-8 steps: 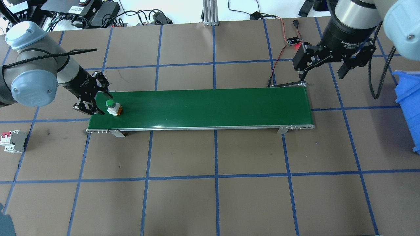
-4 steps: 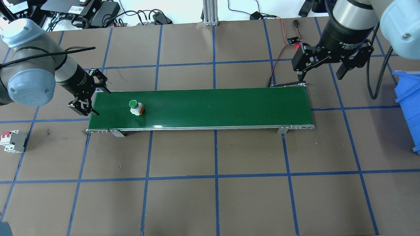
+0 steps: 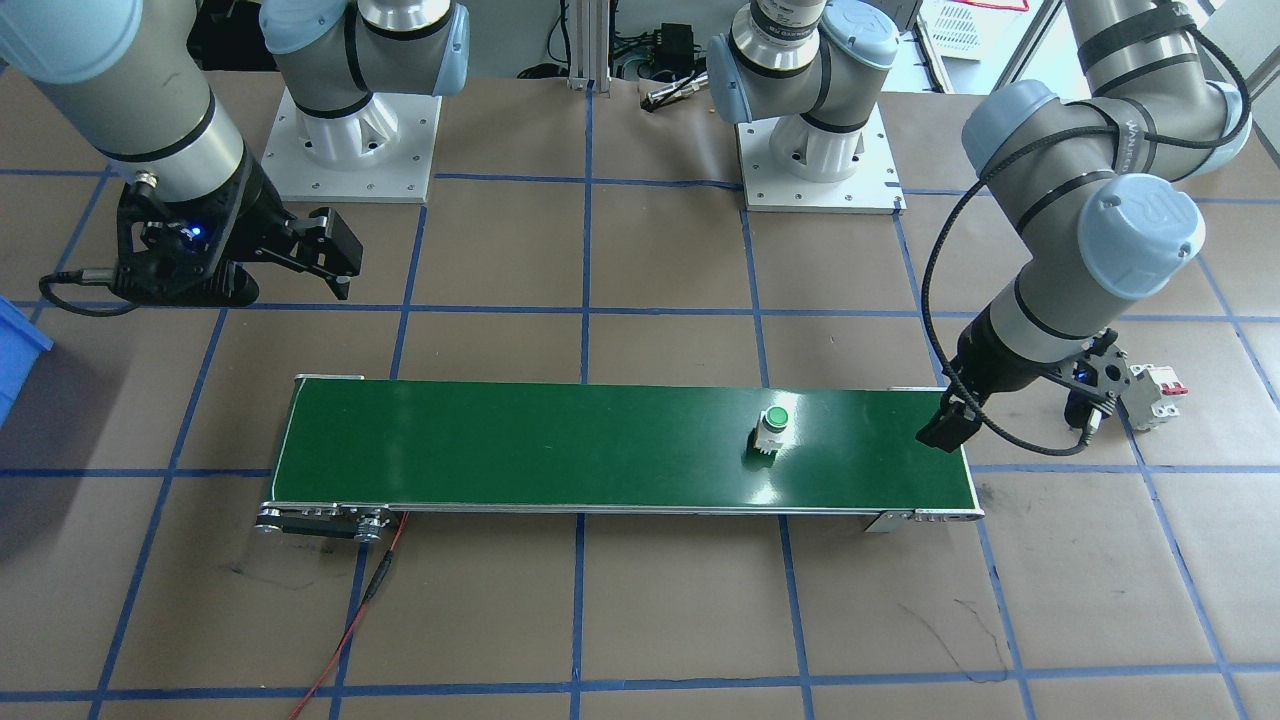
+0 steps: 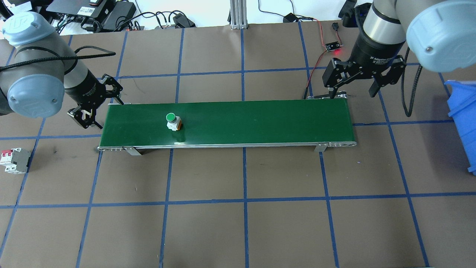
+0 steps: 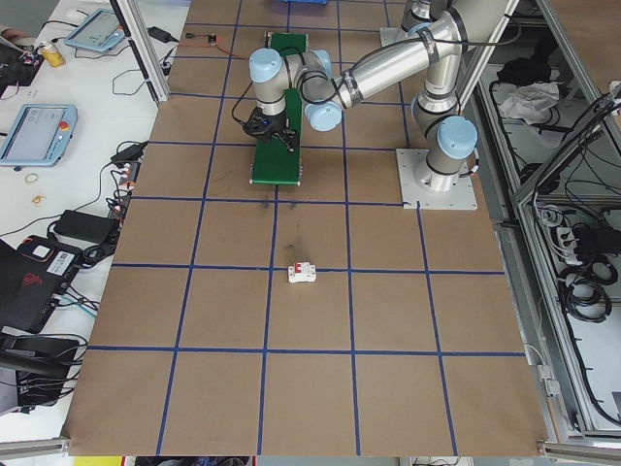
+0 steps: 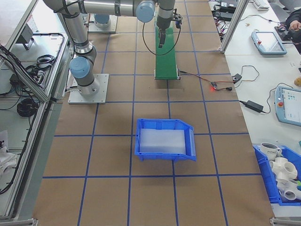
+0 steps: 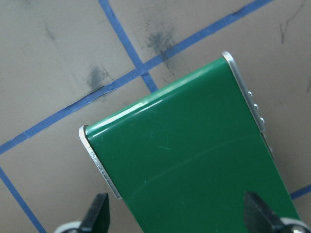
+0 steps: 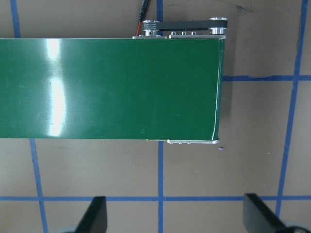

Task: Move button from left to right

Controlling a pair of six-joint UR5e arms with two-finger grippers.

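Note:
The button (image 4: 171, 121) has a round green cap on a whitish body and stands upright on the left part of the green conveyor belt (image 4: 260, 119). The front-facing view shows the button (image 3: 773, 425) free, with nothing touching it. My left gripper (image 4: 99, 108) is open and empty just off the belt's left end, well left of the button. Its wrist view has the open left gripper (image 7: 177, 216) over the bare belt end (image 7: 194, 165). My right gripper (image 4: 352, 89) hangs open above the belt's far right corner. Below the right gripper (image 8: 177, 216) lies only belt and table.
A white circuit breaker with red toggles (image 4: 15, 160) lies on the table left of the belt, also visible as the breaker (image 3: 1155, 392). A blue bin (image 4: 463, 119) stands at the right edge. A red-lit sensor board (image 4: 333, 46) with wires sits behind the belt's right end.
The button has travelled right along the belt, away from the left gripper. My left gripper drew back left off the belt end. My right gripper shifted left toward the belt's right end.

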